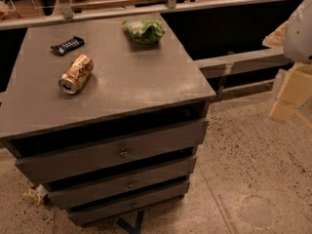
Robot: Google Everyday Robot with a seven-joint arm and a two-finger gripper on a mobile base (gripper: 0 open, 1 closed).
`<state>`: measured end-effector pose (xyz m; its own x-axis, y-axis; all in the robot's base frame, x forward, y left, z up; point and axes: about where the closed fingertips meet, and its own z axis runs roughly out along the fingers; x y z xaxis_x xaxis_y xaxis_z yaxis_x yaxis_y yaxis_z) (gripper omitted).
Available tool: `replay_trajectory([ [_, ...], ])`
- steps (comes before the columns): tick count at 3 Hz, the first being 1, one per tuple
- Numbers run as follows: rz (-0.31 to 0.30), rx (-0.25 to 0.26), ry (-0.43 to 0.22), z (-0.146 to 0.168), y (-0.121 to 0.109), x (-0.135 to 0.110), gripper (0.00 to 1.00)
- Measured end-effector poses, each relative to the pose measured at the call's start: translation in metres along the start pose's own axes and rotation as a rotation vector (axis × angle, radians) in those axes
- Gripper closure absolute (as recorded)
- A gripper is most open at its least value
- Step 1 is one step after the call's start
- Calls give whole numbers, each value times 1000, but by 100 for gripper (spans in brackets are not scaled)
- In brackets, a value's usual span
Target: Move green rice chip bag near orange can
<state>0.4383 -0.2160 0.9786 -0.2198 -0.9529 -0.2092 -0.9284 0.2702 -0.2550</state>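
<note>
This is an office-like room (speckled floor (253,169), grey drawer cabinet (122,152)), end effector (287,99) at right edge.

Near the back edge of a grey cabinet top (136,82), a crinkled green rice chip bag (144,30). Well apart from it, toward the front left — an orange can (76,73), lying on its side, silver top facing the front. Just behind the can, a dark candy bar wrapper (67,45), lying flat. Below, three drawers (122,152). At the right edge, above the speckled floor (253,169) — the gripper (287,99), pale, well apart from the cabinet.
</note>
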Motion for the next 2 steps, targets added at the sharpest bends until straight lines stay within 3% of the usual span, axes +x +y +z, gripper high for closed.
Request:
replay_trajectory([
  [1, 0, 0, 0, 0, 0, 0, 0],
  [2, 116, 54, -51, 2, -13, 3, 0],
])
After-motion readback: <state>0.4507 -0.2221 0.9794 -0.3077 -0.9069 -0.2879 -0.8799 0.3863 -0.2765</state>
